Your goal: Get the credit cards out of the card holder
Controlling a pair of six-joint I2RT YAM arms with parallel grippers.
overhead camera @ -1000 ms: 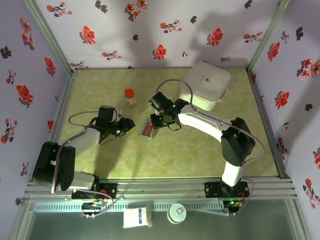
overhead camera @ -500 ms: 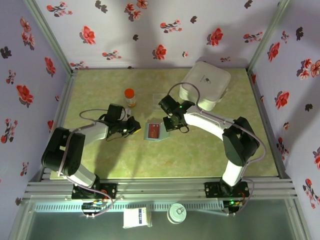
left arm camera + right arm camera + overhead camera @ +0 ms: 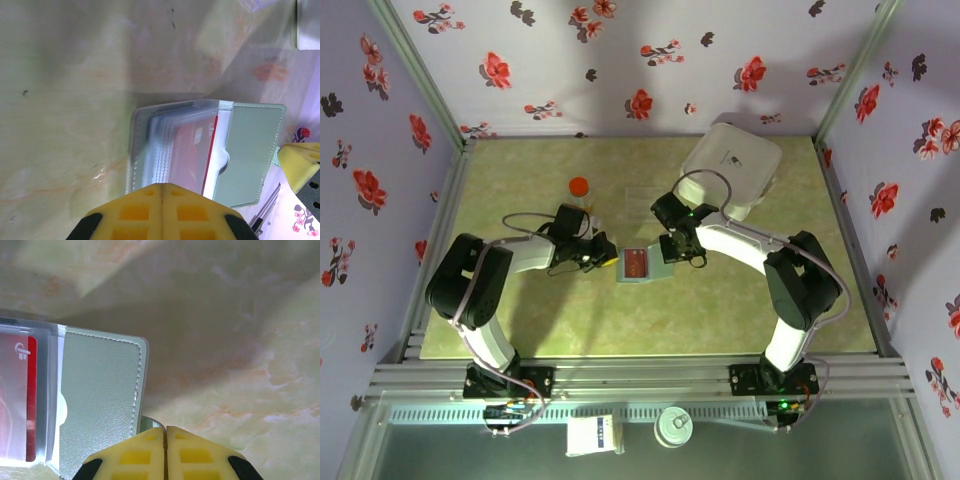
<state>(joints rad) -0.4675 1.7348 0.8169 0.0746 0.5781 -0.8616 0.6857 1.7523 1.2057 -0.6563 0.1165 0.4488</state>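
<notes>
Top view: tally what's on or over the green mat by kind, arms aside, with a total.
Card holder: 1
Red card showing in its sleeve: 1
Orange-capped bottle: 1
White case: 1
Clear box, faint: 1
Total: 5

No legible text; white emblem (image 3: 20,351) on red card (image 3: 15,400), unreadable.

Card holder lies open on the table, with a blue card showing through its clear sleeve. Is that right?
No. The card showing through the clear sleeve is red, not blue; the left wrist view shows it plainly. The card holder is open, but held by the right gripper.
</notes>
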